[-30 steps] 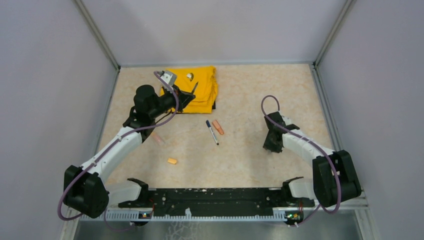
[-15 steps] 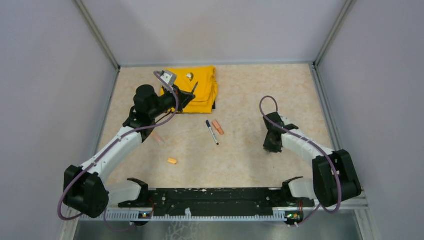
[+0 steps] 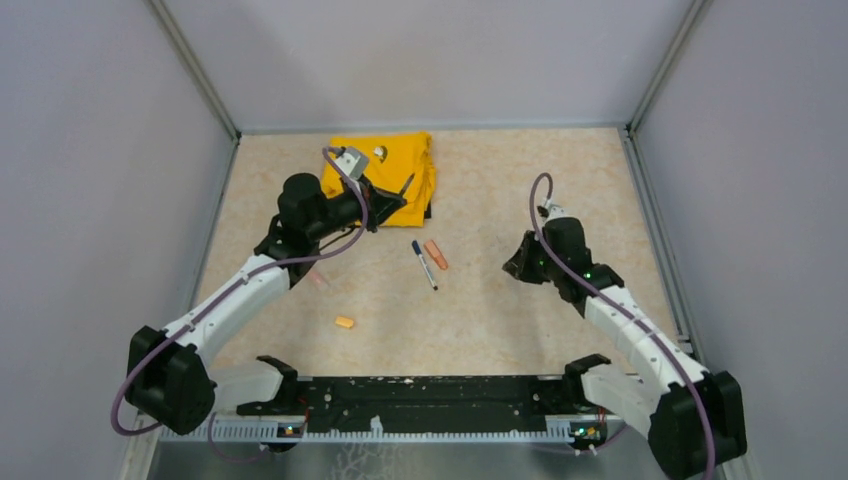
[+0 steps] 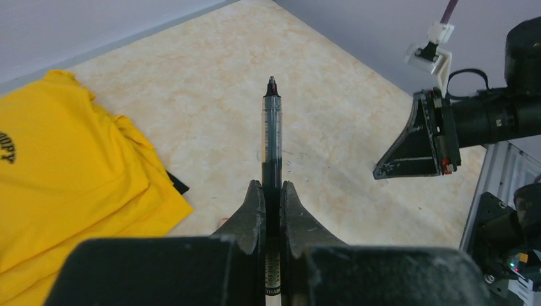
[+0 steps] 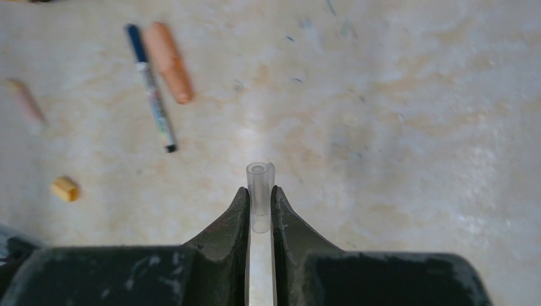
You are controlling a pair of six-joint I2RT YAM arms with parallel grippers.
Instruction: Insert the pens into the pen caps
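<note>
My left gripper [image 4: 272, 186] is shut on a thin dark pen [image 4: 272, 134] whose tip sticks out ahead, above the table near the yellow cloth [image 4: 64, 185]. My right gripper [image 5: 259, 190] is shut on a small clear pen cap [image 5: 260, 175], open end facing outward. From above, the left gripper [image 3: 394, 200] and the right gripper [image 3: 515, 267] point toward each other, well apart. On the table lie a thin white pen with a dark blue end [image 5: 152, 89], an orange marker [image 5: 169, 62], a pale orange marker [image 5: 27, 101] and a stubby light orange cap [image 5: 65, 189].
The folded yellow cloth [image 3: 395, 175] lies at the back of the table, beside my left wrist. Grey walls close in the table on three sides. The black rail [image 3: 430, 395] with the arm bases runs along the near edge.
My right arm has lifted off the table and swung its gripper left toward the centre, its jaws closing on the clear cap. My left arm has shifted slightly right with the pen.
</note>
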